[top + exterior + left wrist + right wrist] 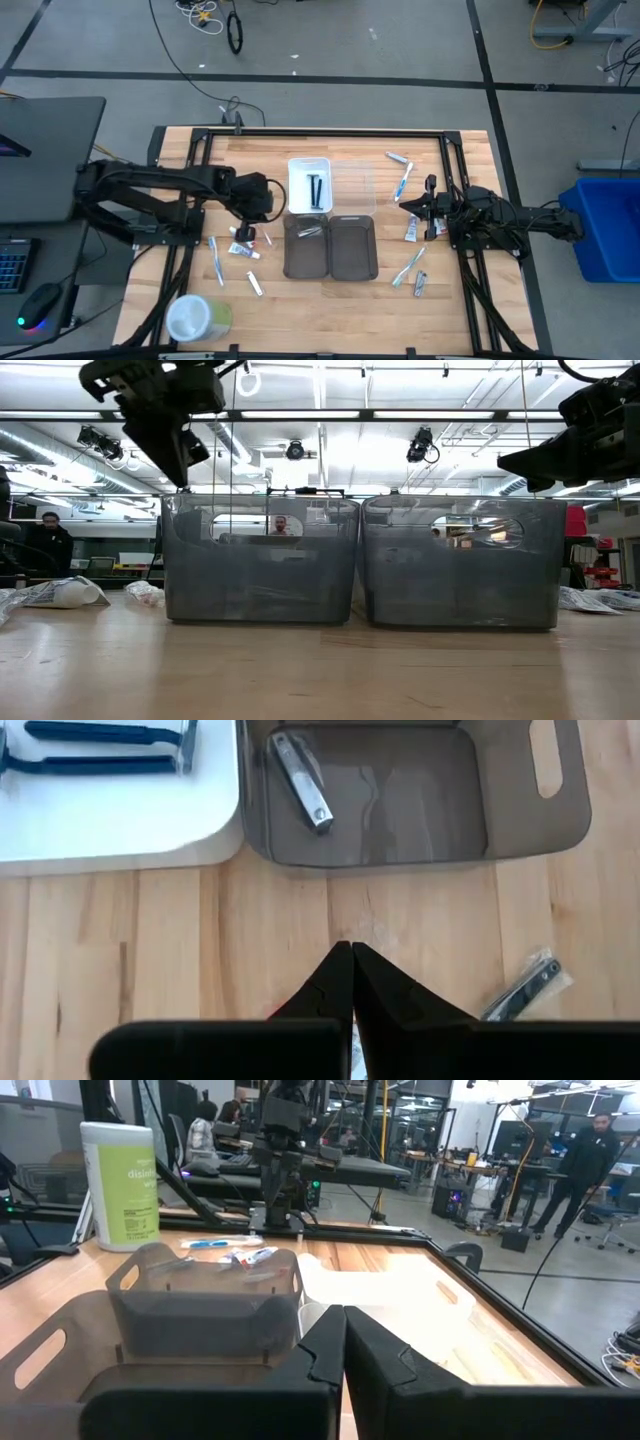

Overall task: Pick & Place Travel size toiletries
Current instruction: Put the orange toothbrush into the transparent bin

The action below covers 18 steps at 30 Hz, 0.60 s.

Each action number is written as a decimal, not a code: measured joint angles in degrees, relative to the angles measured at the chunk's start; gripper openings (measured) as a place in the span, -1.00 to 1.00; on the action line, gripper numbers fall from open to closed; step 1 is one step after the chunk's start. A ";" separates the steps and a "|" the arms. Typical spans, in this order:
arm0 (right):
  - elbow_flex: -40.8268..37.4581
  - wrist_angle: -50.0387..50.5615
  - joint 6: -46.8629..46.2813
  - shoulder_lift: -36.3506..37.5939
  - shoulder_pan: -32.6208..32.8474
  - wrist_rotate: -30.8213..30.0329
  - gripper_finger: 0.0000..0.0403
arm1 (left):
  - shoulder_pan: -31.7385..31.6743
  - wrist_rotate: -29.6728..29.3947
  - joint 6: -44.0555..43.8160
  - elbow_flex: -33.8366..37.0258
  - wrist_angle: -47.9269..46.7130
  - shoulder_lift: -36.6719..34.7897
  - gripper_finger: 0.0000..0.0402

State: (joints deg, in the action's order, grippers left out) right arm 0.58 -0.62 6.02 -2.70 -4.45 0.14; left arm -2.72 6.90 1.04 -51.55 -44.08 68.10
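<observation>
Likely a robotics lab: ceiling rails [320, 418], floor cables [190, 60], equipment racks [330, 1165].

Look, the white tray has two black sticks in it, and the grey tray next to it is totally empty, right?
Not quite. The grey tray holds a small metal item, as the left wrist view shows. The white tray does hold two black sticks.

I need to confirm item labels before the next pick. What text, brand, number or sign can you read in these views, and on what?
"disin..." over "wip...", cut off at the edge: on the green-and-white round container in the right wrist view.
Printing on the small tubes and wrapped packets: too small to read.
Grey trays, white tray: no text visible.
Nothing else readable in any view.
</observation>
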 joint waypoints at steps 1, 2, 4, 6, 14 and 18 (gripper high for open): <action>0.00 0.02 0.00 0.00 -0.02 -0.02 -0.94 | 0.00 -0.02 -0.21 0.48 0.23 -0.37 -0.98; 0.00 0.02 0.00 0.00 -0.02 -0.02 -0.94 | 0.00 -0.01 -0.33 1.00 0.06 -0.65 -0.98; 0.00 0.02 0.00 0.00 0.00 -0.02 -0.93 | 0.00 -0.01 -0.33 1.34 -0.31 -0.72 -0.97; 0.00 0.02 0.00 0.00 0.00 -0.02 -0.93 | 0.00 -0.01 -0.15 1.34 -0.21 -0.72 -0.96; 0.00 0.04 0.00 0.00 -0.01 -0.02 -0.93 | 0.00 -1.07 4.41 1.91 0.14 -0.72 -0.94; 0.00 0.04 0.00 0.00 0.00 -0.02 -0.93 | 0.00 -1.29 7.82 4.20 0.04 -0.71 -0.83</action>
State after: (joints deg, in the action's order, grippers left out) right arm 0.58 -0.58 6.02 -2.70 -4.45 0.12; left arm -2.72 5.62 8.86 -47.35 -44.05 67.39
